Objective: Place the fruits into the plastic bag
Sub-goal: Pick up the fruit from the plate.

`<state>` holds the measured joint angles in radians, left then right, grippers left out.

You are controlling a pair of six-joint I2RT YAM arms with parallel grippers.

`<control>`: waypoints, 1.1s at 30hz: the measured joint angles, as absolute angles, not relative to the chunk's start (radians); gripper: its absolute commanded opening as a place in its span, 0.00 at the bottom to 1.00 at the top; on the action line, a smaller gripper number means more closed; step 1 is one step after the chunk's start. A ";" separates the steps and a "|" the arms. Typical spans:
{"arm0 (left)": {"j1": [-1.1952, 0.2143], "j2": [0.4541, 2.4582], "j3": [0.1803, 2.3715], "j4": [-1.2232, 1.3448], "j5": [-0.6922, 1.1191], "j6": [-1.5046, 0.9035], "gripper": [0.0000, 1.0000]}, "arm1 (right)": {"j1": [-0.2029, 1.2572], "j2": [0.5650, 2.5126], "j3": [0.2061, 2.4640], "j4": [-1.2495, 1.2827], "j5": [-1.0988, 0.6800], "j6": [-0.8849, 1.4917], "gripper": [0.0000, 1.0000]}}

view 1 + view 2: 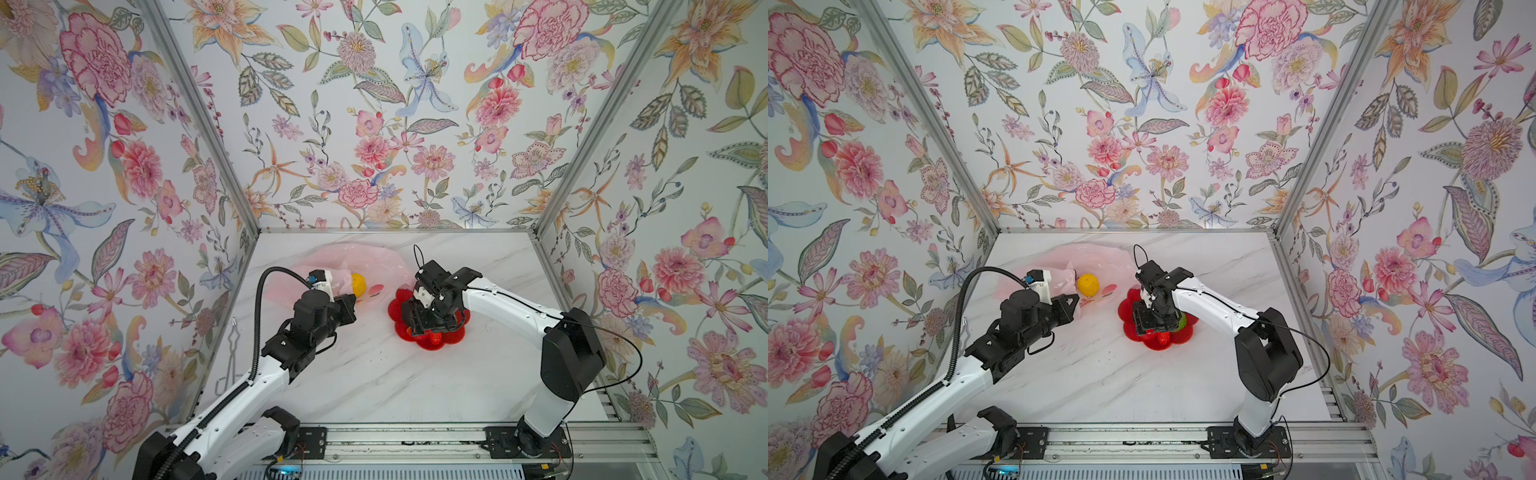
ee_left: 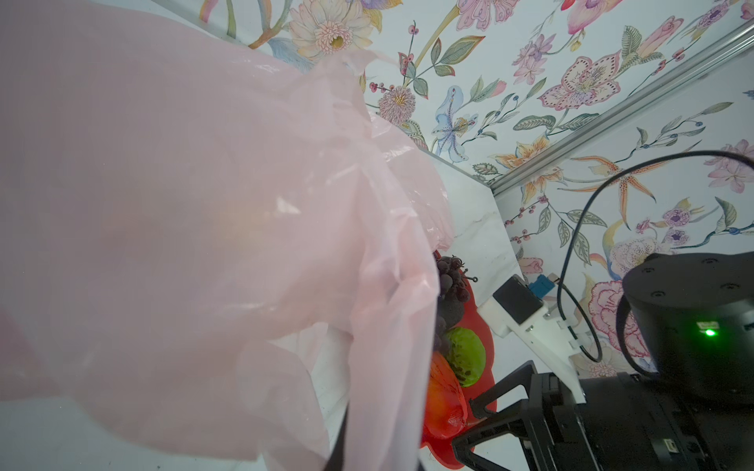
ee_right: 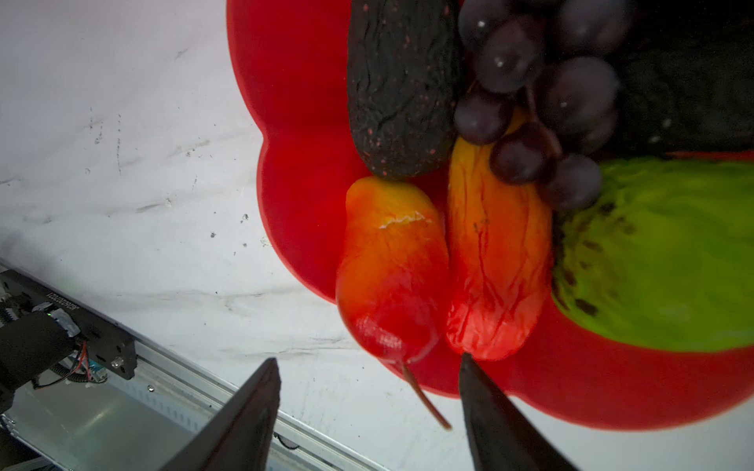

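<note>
The pink plastic bag [image 1: 357,259] lies at the back of the table, and my left gripper [image 1: 348,305] is shut on its near edge, holding the film [image 2: 183,204] up. A yellow fruit [image 1: 1088,285] sits in the bag's mouth. On the red flower-shaped plate [image 3: 298,122] lie the other fruits: a dark purple grape bunch [image 3: 542,102], a green one [image 3: 653,253], two dark wrinkled ones [image 3: 400,89] and two red-orange elongated ones [image 3: 391,277], [image 3: 497,265]. My right gripper [image 3: 367,361] hangs open over the plate's near rim, with one red-orange fruit's stem between its fingers.
Metal tongs [image 1: 230,357] lie along the table's left edge. An aluminium rail [image 1: 415,440] runs along the front, and floral walls close in the left, back and right. The plate [image 1: 1133,307] sits just right of the bag.
</note>
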<state>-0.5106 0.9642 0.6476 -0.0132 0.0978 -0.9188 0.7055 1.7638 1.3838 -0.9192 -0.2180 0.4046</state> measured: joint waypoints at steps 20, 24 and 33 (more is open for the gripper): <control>-0.511 0.941 0.647 -0.015 0.097 -0.929 0.00 | 0.706 1.824 1.380 -0.888 -0.216 0.407 0.36; -0.511 0.938 0.641 -0.015 0.098 -0.929 0.00 | 0.706 1.824 1.379 -0.885 -0.211 0.417 0.27; -0.511 0.937 0.641 -0.016 0.098 -0.929 0.00 | 0.693 1.722 1.330 -0.882 -0.221 0.446 0.25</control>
<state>-0.5106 0.9367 0.6407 -0.0158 0.0978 -0.9291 0.6930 1.7222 1.3304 -0.8822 -0.2214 0.4458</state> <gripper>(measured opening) 0.046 0.361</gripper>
